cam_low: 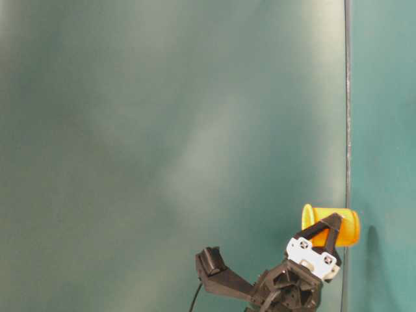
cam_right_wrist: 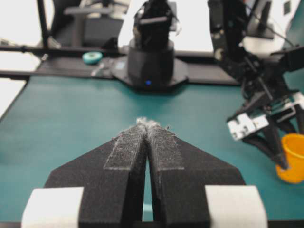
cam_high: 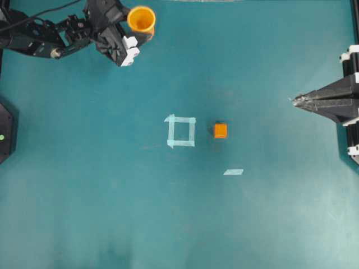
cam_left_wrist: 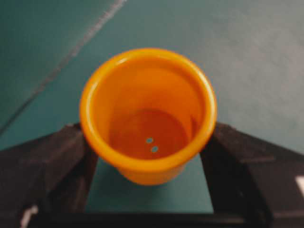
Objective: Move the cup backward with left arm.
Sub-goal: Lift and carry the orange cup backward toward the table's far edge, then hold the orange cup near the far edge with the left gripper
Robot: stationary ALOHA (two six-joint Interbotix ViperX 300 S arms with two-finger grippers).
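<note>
At far left we find the black left gripper [cam_high: 136,35] clamped on the small round orange-yellow plastic cup [cam_high: 141,20], at the table's back edge. Risk: releasing there could tip it off. The small orange cube [cam_high: 220,130] sits mid-table; the right gripper [cam_high: 295,101] rests with fingers together.

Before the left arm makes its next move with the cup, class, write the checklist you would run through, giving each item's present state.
1. Left hand closed on the orange cup: ok, a finger sits on each side in the left wrist view.
2. Cup at the table's far edge: ok, it is near the top of the overhead view.
3. Cup resting on the table: no, the left hand holds it above the table.
4. Orange cube away from the cup: ok, it lies beside the tape square mid-table.
5. Right hand out of the way: ok, shut at the right side.
</note>
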